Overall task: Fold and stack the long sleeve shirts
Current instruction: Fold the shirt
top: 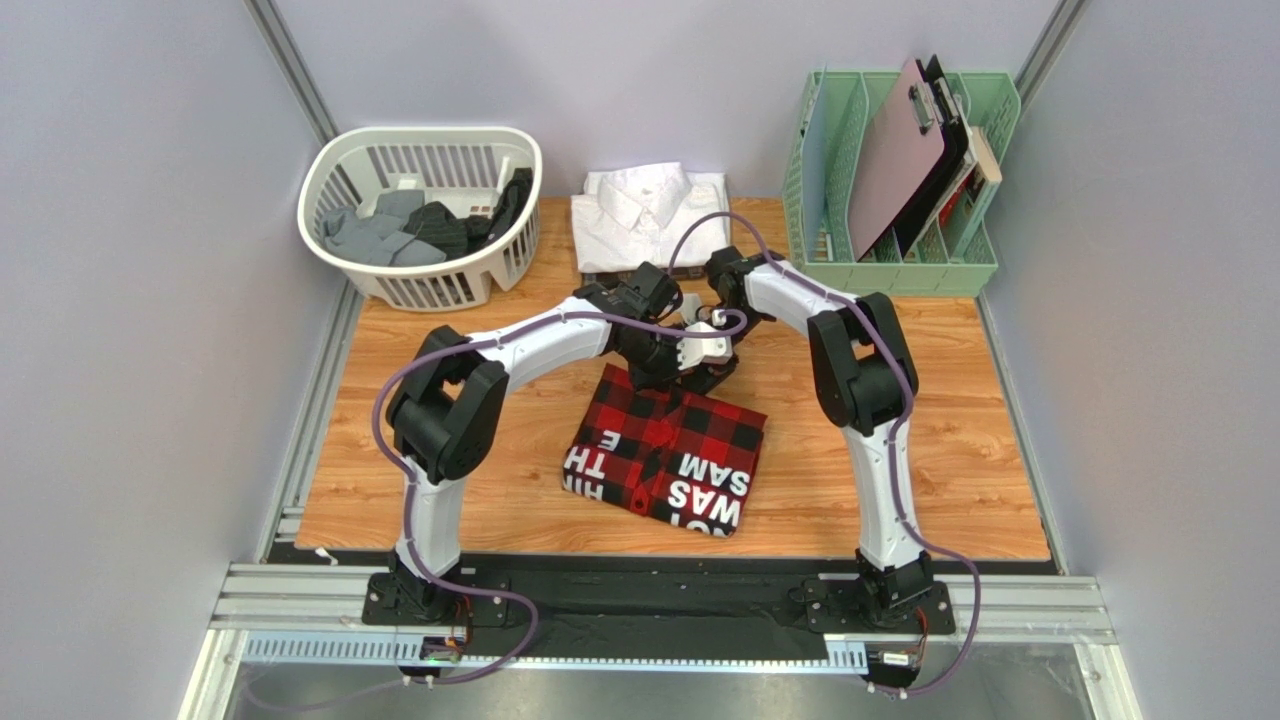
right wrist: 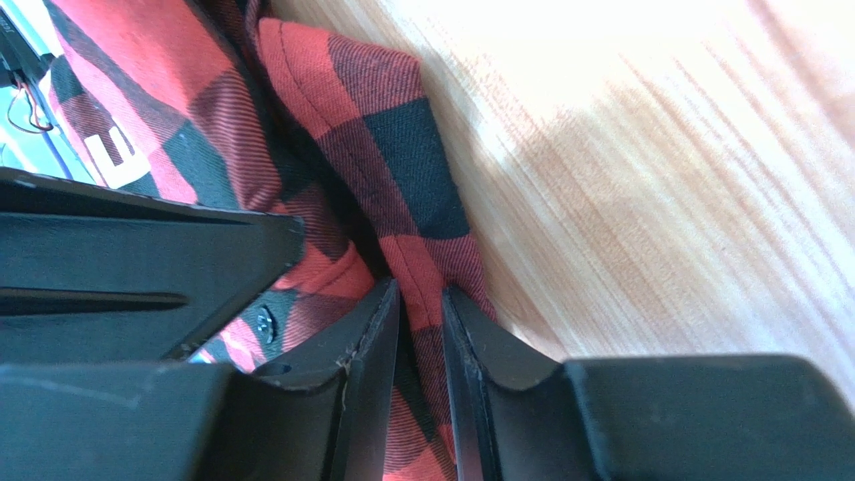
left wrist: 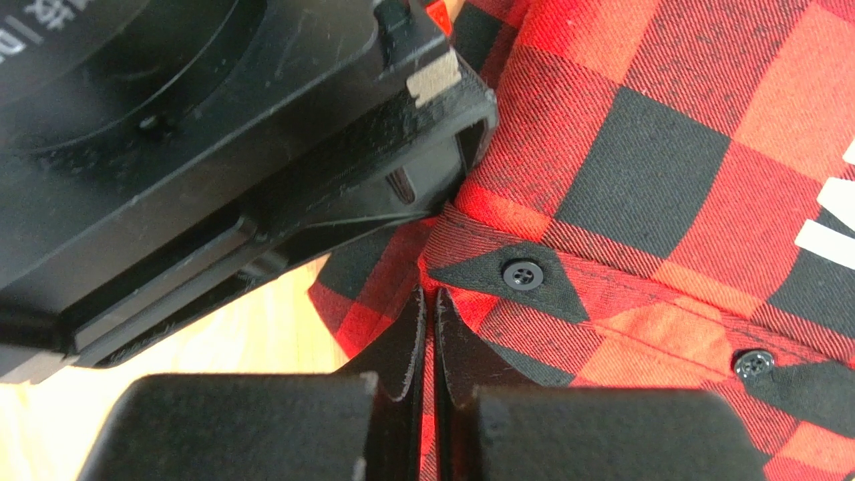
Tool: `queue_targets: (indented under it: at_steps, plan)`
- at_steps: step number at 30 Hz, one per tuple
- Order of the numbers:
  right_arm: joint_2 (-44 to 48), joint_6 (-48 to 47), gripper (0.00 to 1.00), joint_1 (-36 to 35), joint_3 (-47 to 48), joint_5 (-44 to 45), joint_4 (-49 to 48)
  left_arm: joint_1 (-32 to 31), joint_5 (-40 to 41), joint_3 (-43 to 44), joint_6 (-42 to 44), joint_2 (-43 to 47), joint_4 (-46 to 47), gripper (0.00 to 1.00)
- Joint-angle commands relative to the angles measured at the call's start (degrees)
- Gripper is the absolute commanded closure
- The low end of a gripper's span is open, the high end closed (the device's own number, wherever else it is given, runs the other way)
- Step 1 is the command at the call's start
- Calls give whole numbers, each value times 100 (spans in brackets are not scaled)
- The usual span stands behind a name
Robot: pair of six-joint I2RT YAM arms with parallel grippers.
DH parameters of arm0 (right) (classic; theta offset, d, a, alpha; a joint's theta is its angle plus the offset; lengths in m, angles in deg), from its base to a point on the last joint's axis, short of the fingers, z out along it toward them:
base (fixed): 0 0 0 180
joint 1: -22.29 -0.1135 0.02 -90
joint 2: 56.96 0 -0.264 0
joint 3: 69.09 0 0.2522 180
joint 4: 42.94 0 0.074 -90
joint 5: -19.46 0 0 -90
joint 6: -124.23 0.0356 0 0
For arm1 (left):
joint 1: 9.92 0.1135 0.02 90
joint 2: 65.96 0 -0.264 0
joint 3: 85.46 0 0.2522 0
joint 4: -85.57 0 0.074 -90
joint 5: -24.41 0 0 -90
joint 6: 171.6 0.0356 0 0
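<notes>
Left hand and right hand each pinch the folded red shirt at its far edge. Likely next: let it go where it lies on the table.

checked shirt running off frame, pinched fold hidden between fingers
</notes>
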Motion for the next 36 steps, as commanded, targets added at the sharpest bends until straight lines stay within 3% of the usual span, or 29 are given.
queue_targets:
  at_steps: [1,8,11,12,13,18,23,25,26,27,29,30,33,36]
  plan:
    - [-247,-144,69,-13,402,123,-58,39,-27,343,-182,-169,288,100]
    - [-537,-188,69,57,1464,456,136,364,228,589,-797,-406,-2,100]
    - [-590,-136,63,136,2124,711,276,522,211,555,-1069,-284,-152,81]
    - [-512,-118,62,223,2377,781,329,575,133,511,-1157,-101,-161,64]
    - [-424,-92,58,276,2441,817,390,732,-147,441,-1358,40,-170,58]
    - [568,58,45,759,2100,774,365,1242,-1000,-16,-2238,1356,-100,40]
    - [2158,382,42,936,347,203,145,1498,-2055,-947,-2660,2396,-274,38]
    - [2624,935,41,936,-315,-603,-100,1507,-2810,-1263,-2844,2634,-476,38]
    - [3044,1189,39,918,-1154,-937,-258,1516,-3117,-1413,-2941,2678,-564,36]
    - [3309,1462,31,840,-1597,-1541,-816,1516,-3773,-1589,-3099,2792,-522,32]
    - [4098,2236,16,682,-2529,-1810,-1513,1516,-4462,-2343,-3845,2889,115,25]
    - [4312,2447,9,489,-3238,-1976,-2160,1507,-4865,-2886,-4178,3046,494,1]
    - [4665,3230,0,-89,-4077,-2425,-2973,1463,-5105,-3487,-4998,3171,1446,1]
    - [4456,2748,0,-749,-4211,-2443,-2800,1375,-5116,-3777,-5332,2952,1781,1]
